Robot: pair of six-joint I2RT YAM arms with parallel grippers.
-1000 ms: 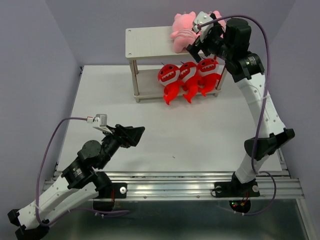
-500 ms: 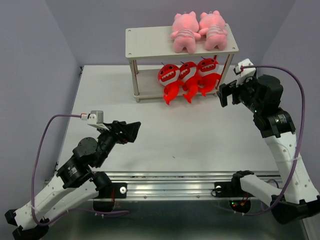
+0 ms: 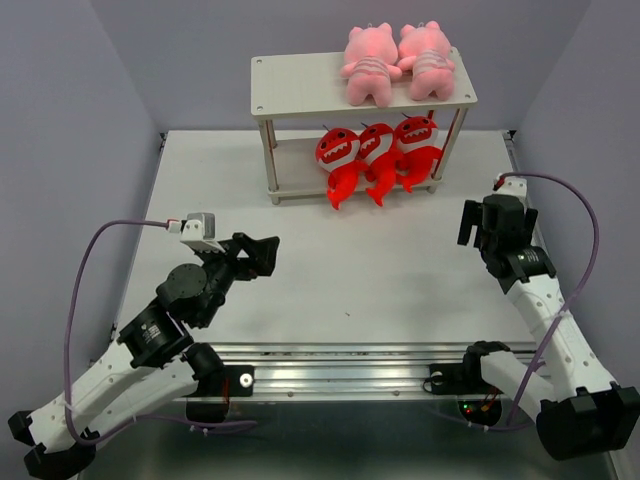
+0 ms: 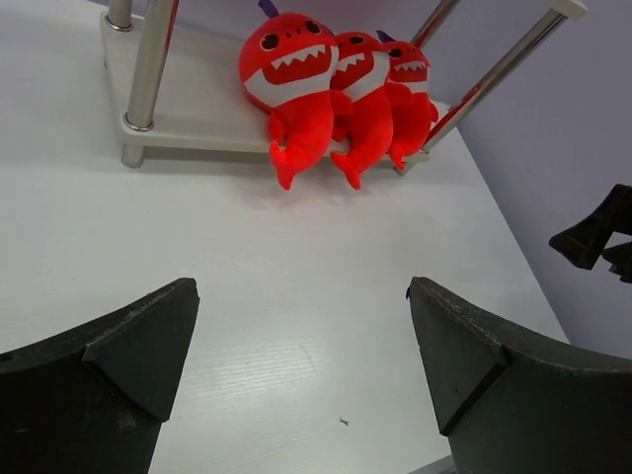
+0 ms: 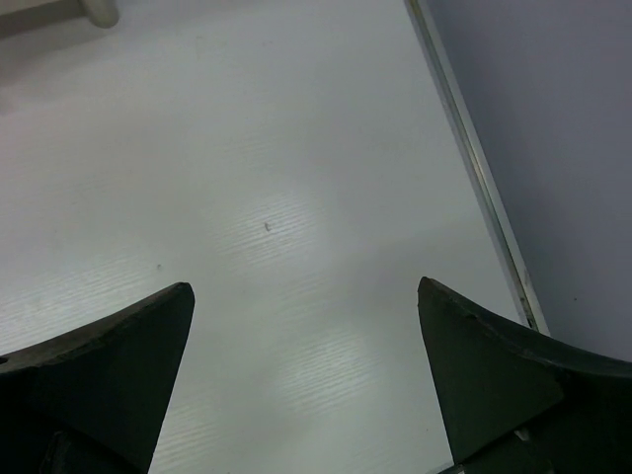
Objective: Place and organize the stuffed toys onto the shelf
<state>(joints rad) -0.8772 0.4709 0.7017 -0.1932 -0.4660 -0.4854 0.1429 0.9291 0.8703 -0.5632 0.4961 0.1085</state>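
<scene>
Right now I have all five toys on the shelf (image 3: pixel 300 85), which stands at the far side of the table (image 3: pixel 350 270). On its top board, toward the right end, one pink striped toy (image 3: pixel 368 62) sits beside a second pink toy (image 3: pixel 426 58), their arms touching. Below them on the lower board the three red monsters (image 3: pixel 375 145) are packed shoulder to shoulder in a row, grins facing me, their red tails hanging over the front edge. My left gripper (image 3: pixel 262 252) hangs high over the near left part of the table, well apart from the shelf, its jaws spread wide and gripping nothing; its wrist camera looks between the fingers toward the red row. My right gripper (image 3: pixel 487 218) sits near the table's right edge, in front of the shelf and off to its right, jaws likewise wide apart and holding nothing; its wrist view gives me tabletop, the table's side edge and the wall
</scene>
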